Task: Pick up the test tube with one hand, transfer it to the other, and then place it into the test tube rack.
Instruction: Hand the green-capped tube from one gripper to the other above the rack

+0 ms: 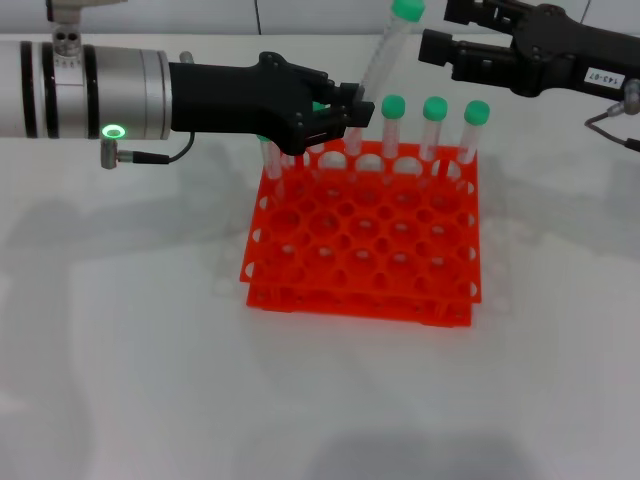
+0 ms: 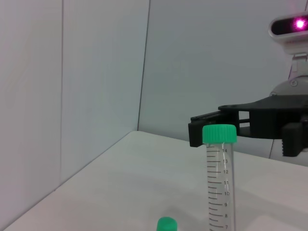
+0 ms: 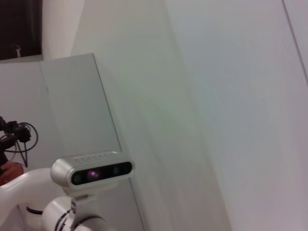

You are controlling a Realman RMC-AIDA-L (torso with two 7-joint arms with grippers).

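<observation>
Rack point(image 1: 365, 235) first, nearest the robot: the orange-red test tube rack sits on the white table point(image 1: 120, 380), and everything else is placed from it. Along its far row stand green-capped tubes, three point(image 1: 432, 130) of them clearly upright toward its right side and one more point(image 1: 270, 165) at its far-left corner, partly hidden. Over that far-left corner the left gripper point(image 1: 350, 112), the unlabelled one, reaches in from the left with its fingers pinched onto the lower part of the test tube point(image 1: 388, 50). The tube is lifted above the rack's far edge, its long axis nearly vertical but leaning, cap end tipped up and away toward the right. Beyond and above the rack's far-right corner hangs the right gripper point(image 1: 440, 45), the one with the white label, pointing leftward at the tube; its tip is just beside the green cap. From the left wrist view, that gripper point(image 2: 204, 130) appears right behind the cap point(image 2: 219, 134), seemingly not yet around it. Its jaws are spread. The handover likely turns on this: the free upper length of the tube lies just left of the right gripper.
</observation>
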